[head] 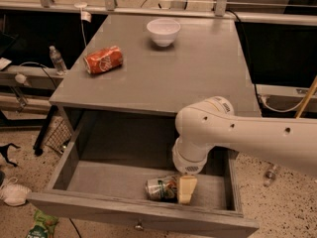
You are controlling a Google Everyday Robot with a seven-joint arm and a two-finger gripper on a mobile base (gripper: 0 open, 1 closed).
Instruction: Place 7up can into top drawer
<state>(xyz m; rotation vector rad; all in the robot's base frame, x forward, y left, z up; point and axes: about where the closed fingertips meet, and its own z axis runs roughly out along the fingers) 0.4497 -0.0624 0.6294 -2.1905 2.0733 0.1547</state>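
Grey counter above the open top drawer, with the 7up can already down inside.

On its side on the drawer floor, the can lies toward the drawer's front right, so the main move looks done. The gripper reaches down into the drawer right against the can. The jaws are open, no longer clamped on it. What looks left is lifting the arm out of the drawer. Above the drawer, an orange can and a white bowl sit on the counter.
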